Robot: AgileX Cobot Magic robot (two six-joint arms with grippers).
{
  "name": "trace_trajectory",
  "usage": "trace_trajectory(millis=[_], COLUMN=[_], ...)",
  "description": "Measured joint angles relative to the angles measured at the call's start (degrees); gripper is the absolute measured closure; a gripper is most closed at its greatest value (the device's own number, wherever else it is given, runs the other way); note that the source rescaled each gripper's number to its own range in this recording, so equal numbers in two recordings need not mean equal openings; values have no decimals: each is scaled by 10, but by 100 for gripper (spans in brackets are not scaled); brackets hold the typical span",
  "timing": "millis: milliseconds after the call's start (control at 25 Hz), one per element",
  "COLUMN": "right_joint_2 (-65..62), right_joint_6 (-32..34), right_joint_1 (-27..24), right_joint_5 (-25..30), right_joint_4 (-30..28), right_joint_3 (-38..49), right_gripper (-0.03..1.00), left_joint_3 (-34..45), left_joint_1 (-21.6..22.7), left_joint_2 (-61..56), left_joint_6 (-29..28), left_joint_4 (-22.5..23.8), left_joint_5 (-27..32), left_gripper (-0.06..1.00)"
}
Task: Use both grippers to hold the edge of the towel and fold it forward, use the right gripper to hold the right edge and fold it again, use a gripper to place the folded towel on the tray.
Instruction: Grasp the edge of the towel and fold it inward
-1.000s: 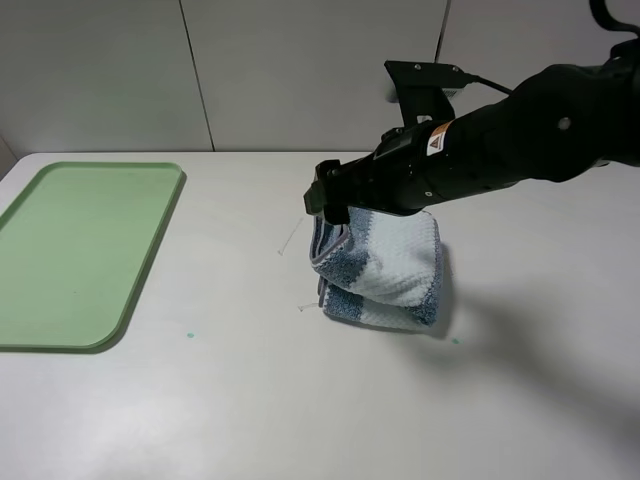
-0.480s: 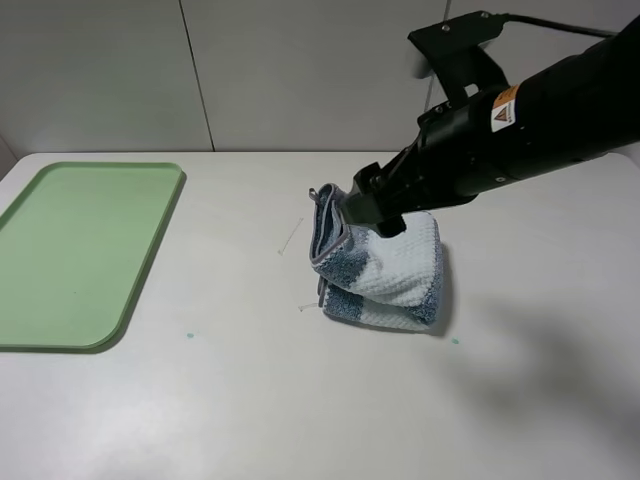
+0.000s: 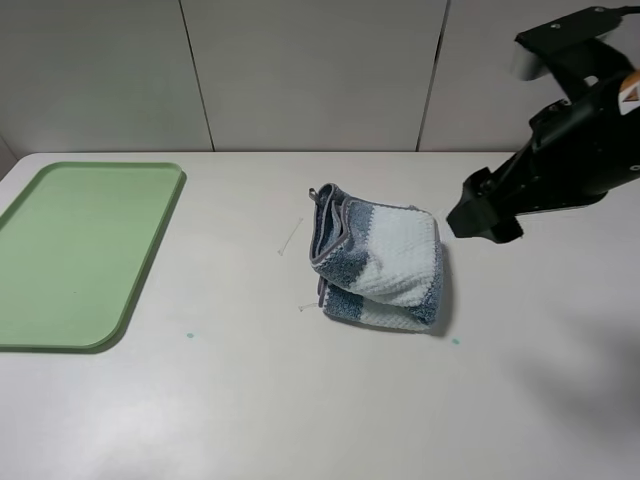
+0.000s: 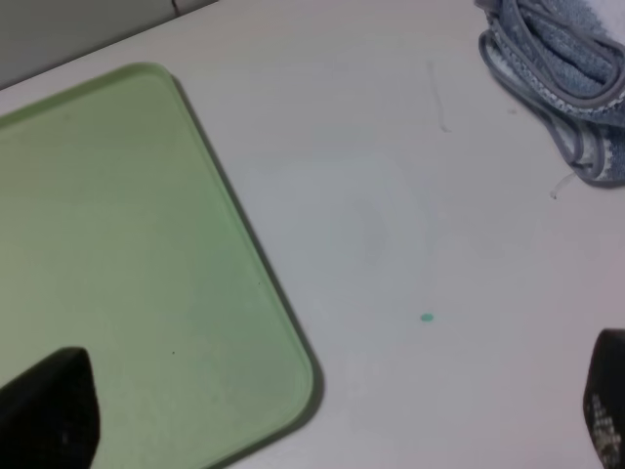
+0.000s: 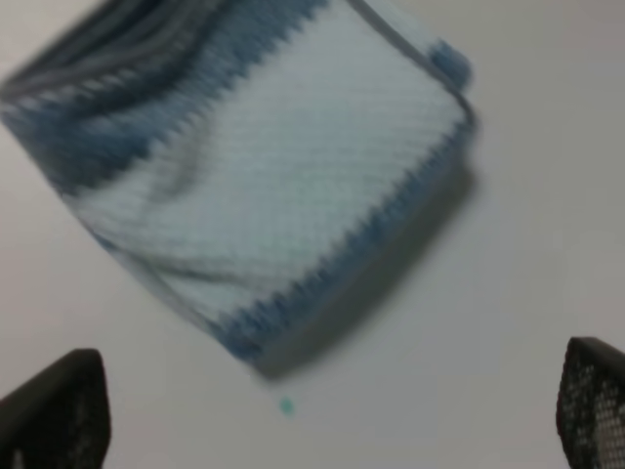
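The towel [image 3: 385, 265], white and dusty-blue striped, lies folded in a thick bundle on the white table, its grey hem [image 3: 320, 235] facing left. My right gripper [image 3: 483, 215] hovers apart from it, just to its right, open and empty. In the right wrist view the towel [image 5: 273, 176] lies beyond the wide-apart fingertips of the gripper [image 5: 322, 410]. The pale-green tray [image 3: 80, 250] lies bare at the far left. The left arm is out of the exterior view. Its wrist view shows the tray [image 4: 117, 254], the towel's hem [image 4: 576, 147] and the open left gripper [image 4: 327, 420].
A small green dot [image 3: 190, 334] marks the table between tray and towel, and another [image 3: 455, 341] sits right of the towel's front. Grey wall panels [image 3: 300, 70] rise behind the table's far edge.
My right gripper has let go of the towel's left edge and pulled back to the right and up. The towel's top layer has settled in place.
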Motion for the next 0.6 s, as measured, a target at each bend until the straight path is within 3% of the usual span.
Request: trace_trajectory(millis=[240, 600], right_joint_2=[-43, -163], right_joint_6=[0, 1], right_joint_1=[-73, -164], right_joint_5=[80, 89], right_joint_4=[-17, -25], right_joint_3=[3, 81], right_gripper=[-3, -3], left_joint_3=[0, 0], left_joint_1=[0, 0], left_joint_2=[0, 0], left_joint_6=[0, 0], left_joint_4=[0, 0], left_joint_5=[0, 0], left_gripper=[-6, -6])
